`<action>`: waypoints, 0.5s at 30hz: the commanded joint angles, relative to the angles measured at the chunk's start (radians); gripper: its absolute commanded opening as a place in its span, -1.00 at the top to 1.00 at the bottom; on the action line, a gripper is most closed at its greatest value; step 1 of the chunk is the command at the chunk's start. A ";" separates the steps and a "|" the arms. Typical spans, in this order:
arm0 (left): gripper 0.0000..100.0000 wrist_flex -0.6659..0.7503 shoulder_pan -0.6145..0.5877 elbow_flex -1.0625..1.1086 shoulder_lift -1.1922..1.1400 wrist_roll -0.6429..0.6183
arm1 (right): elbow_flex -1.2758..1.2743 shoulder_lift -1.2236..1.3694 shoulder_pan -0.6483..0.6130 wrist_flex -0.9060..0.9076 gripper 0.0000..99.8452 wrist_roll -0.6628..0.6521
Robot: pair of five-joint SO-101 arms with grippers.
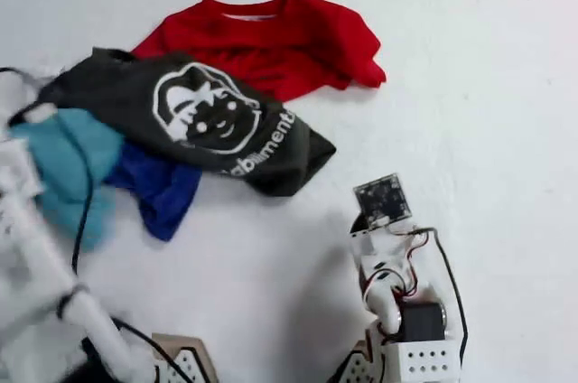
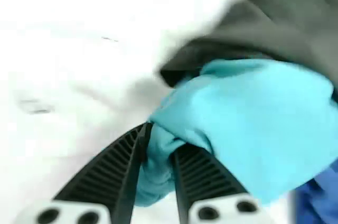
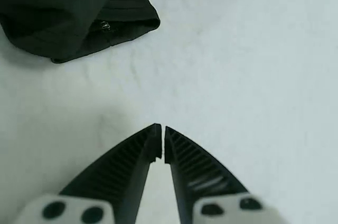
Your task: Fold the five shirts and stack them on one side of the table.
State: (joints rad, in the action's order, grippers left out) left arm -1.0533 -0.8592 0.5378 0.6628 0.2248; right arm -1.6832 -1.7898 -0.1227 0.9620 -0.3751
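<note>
Pinching teal shirt (image 2: 248,123) with left hand (image 2: 159,140), right hand (image 3: 162,130) closed

Four shirts: red shirt (image 1: 271,40), black shirt (image 1: 199,116), turquoise shirt (image 1: 63,166), dark blue shirt (image 1: 161,191). One white table (image 1: 506,130). Two robot arms (image 1: 41,279) (image 1: 397,302).

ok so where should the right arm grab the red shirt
Probably its sleeve on the side away from the black shirt. The red shirt lies spread, with the black one over its other end, so that sleeve is free; come in from the bare table beside it.
</note>
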 commanded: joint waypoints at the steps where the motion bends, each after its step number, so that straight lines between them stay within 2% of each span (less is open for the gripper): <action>1: 0.95 -0.002 -0.123 0.004 0.184 0.087 | 0.043 -0.010 0.004 -0.033 0.96 -0.034; 4: 0.95 0.005 -0.186 0.004 0.219 0.152 | 0.114 -0.008 -0.005 -0.035 0.96 -0.034; 7: 0.95 0.101 -0.258 0.008 0.180 0.166 | 0.227 -0.007 -0.044 -0.004 0.88 -0.034; 11: 0.95 0.209 -0.316 -0.024 0.003 0.175 | 0.408 0.015 -0.101 0.084 0.67 -0.034; 15: 0.95 0.215 -0.331 -0.166 -0.256 0.224 | 0.571 0.163 -0.110 0.117 0.69 -0.035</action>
State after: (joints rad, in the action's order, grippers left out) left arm -0.8707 -1.1738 0.5025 0.5585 0.4273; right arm -1.2474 -1.7331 -0.2256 1.0694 -0.4012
